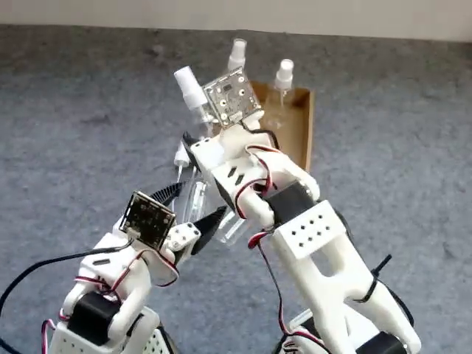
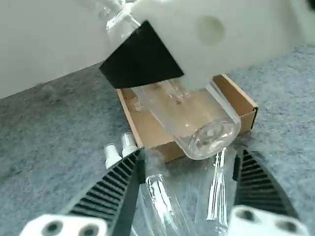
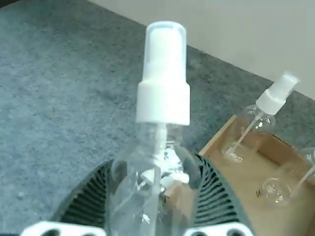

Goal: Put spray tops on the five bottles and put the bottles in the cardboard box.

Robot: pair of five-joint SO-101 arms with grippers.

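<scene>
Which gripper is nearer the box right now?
Right. The right gripper holds a capped bottle just beside the box; the left gripper is farther back, open over bottles lying on the carpet.

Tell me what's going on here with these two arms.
The right gripper is shut on a capped bottle, held in the air and not yet in the cardboard box. In the box stand two more capped bottles. The left gripper is open above two bare bottles lying on the grey carpet, with two loose spray tops near them.
</scene>
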